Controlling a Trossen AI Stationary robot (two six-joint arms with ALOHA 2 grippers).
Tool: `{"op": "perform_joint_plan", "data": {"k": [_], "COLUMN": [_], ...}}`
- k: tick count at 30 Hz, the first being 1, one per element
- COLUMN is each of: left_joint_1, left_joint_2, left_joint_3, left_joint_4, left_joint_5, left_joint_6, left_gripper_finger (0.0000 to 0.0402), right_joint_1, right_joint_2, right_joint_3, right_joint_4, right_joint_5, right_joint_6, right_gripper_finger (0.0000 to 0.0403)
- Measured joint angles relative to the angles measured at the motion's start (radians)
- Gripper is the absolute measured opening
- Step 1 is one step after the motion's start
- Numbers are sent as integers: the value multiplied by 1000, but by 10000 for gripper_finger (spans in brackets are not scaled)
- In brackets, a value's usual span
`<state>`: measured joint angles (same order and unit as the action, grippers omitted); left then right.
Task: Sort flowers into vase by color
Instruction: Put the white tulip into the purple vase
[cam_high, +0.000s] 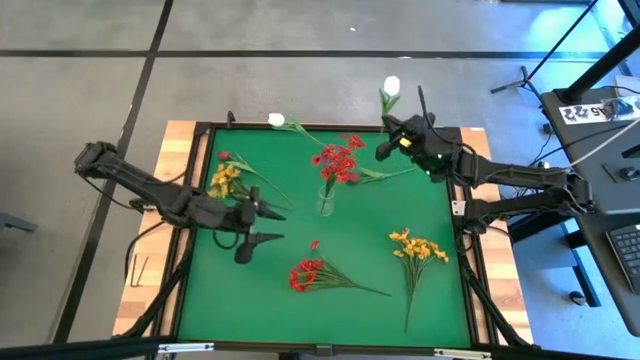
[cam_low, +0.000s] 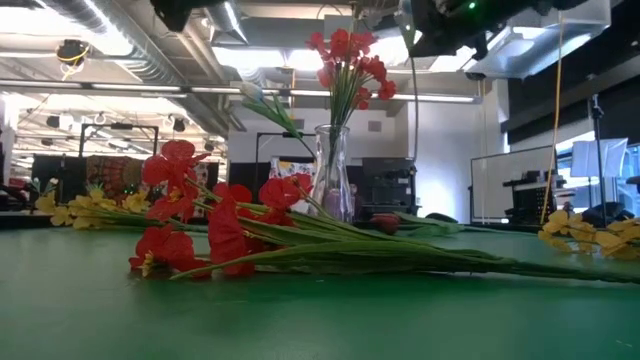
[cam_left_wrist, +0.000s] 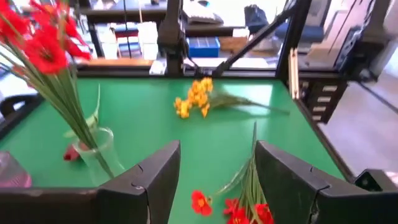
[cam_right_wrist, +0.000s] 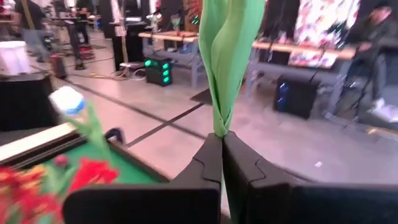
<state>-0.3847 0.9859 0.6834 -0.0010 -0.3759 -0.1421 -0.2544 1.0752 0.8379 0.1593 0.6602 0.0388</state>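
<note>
The table (cam_high: 440, 200) was covered in plain green, edged in black, with pale wood at its sides. Red flowers (cam_high: 340, 160) stood in a clear vase (cam_high: 326, 204), more red ones (cam_high: 305, 274) lay near, yellow-orange clusters (cam_high: 418, 246) sat right and left, and a white tulip (cam_high: 277, 120) lay far

Grey concrete floor (cam_high: 300, 30) — black seam lines; ceiling ducts (cam_low: 120, 40), strip lights — workshop benches behind.
</note>
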Motion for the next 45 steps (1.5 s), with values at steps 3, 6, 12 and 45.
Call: {"op": "perform_joint_plan", "data": {"k": [3, 6, 12, 45], "left_joint_1": [0, 9, 140, 522], "left_joint_2": [-39, -61, -67, -60], "left_joint_3": [0, 0, 0, -219], "left_joint_4": [-1, -14, -33, 386], "left_joint_5": [0, 1, 23, 210], "left_joint_6": [22, 69, 75, -146], "left_gripper_finger": [203, 203, 203, 203], "right_joint_1": [-62, -145, -333, -393], "right_joint_2": [36, 78, 207, 446], "right_joint_3": [0, 0, 0, 0], "right_joint_4": [81, 162, 343, 624], "right_joint_5": [-55, -187, -527, -1039], "right_joint_6": [-71, -109, -103, 32], "right_gripper_finger": [0, 0, 0, 0]}}
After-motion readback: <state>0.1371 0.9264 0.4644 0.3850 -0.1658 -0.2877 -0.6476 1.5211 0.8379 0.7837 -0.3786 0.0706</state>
